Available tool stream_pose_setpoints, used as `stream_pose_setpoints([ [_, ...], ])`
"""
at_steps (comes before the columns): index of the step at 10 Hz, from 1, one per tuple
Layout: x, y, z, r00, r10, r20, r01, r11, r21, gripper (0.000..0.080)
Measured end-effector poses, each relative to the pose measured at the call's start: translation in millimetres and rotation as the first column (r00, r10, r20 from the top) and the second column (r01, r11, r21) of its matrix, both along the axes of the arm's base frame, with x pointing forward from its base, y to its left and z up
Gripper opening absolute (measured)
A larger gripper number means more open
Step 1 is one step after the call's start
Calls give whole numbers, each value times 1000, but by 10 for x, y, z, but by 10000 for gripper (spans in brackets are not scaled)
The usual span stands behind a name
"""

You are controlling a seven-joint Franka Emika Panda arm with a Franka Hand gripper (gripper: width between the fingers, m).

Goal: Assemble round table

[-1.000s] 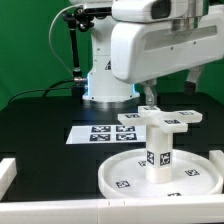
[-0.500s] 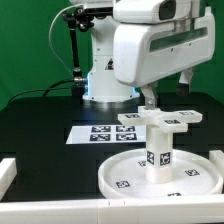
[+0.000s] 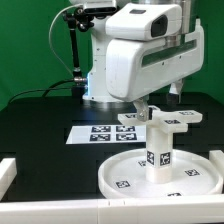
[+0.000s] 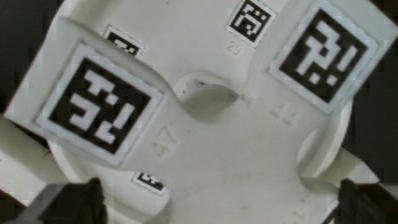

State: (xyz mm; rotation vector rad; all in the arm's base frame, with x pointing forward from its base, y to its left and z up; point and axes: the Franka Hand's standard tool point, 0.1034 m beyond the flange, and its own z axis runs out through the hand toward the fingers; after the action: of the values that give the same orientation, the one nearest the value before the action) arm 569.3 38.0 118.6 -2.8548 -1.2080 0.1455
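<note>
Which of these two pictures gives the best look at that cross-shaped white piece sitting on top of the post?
The wrist view: the cross-shaped piece fills it, showing its tags and solid centre. The exterior view shows it small, atop the leg standing on the round disc, partly hidden by the arm.

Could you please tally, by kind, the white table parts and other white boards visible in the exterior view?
Round disc: 1
Cylinder leg: 1, standing upright on the disc
Cross-shaped piece: 1, on top of the leg
Marker board: 1
Total: 4
</note>
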Motion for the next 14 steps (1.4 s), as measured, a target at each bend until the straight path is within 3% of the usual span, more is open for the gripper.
stream_pose_setpoints([
  [3,-16,29,-86,1000,9,-14,-9,1000,-5,649],
  [14,-97,-12,-91,999,34,-41,-34,999,-12,649],
])
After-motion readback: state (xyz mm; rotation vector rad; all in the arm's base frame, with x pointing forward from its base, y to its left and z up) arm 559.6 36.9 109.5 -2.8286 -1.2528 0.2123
